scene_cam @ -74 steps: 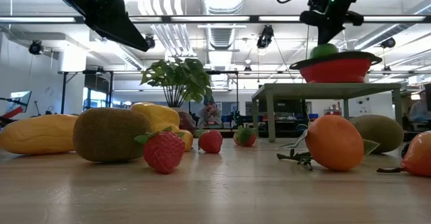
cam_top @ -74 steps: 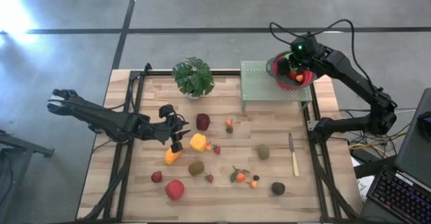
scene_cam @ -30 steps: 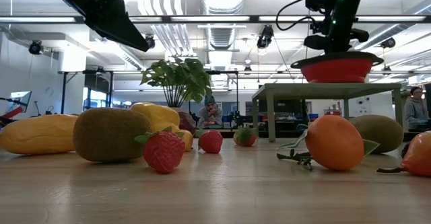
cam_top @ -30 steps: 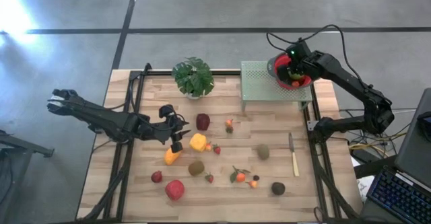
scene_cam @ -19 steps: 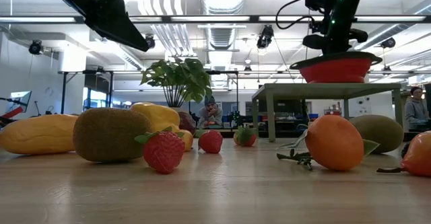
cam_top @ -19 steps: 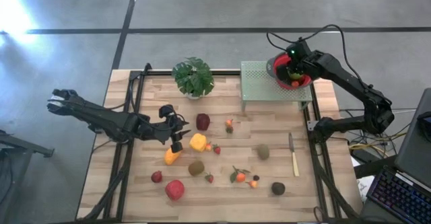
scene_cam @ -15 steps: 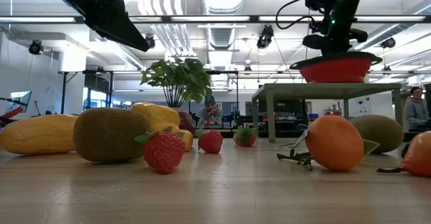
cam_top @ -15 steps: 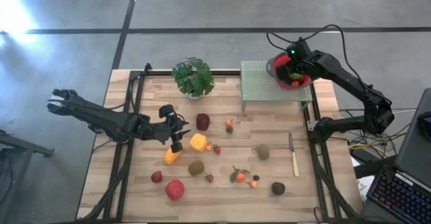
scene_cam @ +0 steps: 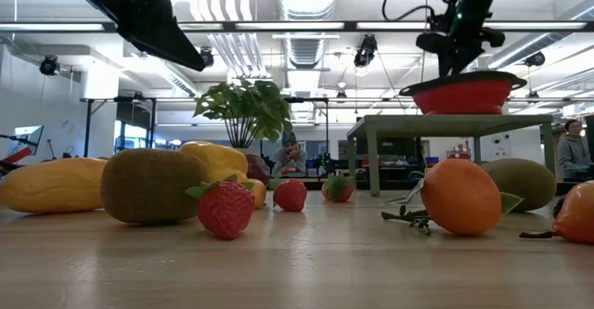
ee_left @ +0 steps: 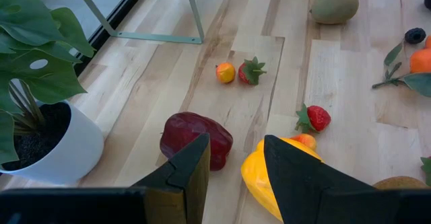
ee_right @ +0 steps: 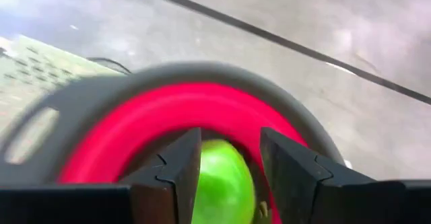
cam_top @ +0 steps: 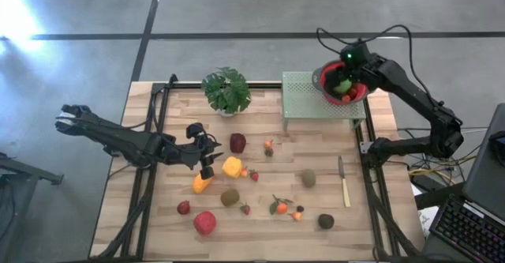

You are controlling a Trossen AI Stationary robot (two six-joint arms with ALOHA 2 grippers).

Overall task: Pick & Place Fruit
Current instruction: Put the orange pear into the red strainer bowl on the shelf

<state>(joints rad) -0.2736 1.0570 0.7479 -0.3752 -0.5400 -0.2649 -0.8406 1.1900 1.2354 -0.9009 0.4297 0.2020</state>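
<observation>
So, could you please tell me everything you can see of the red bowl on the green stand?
The red bowl is round, red inside and on its walls, with a dark grey rim; it looks like plastic. It sits upright on the far right corner of the pale green perforated stand. A green fruit lies inside it with something small and red beside it. The right gripper hangs over the bowl with its jaws apart, above the green fruit.

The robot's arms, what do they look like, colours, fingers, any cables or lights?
Both arms are dark, slim and jointed. The right gripper has a small green light on its wrist and thin black cables looping above it. The left gripper is likewise black. In the wrist views each has two flat, dark, angular fingers.
</observation>
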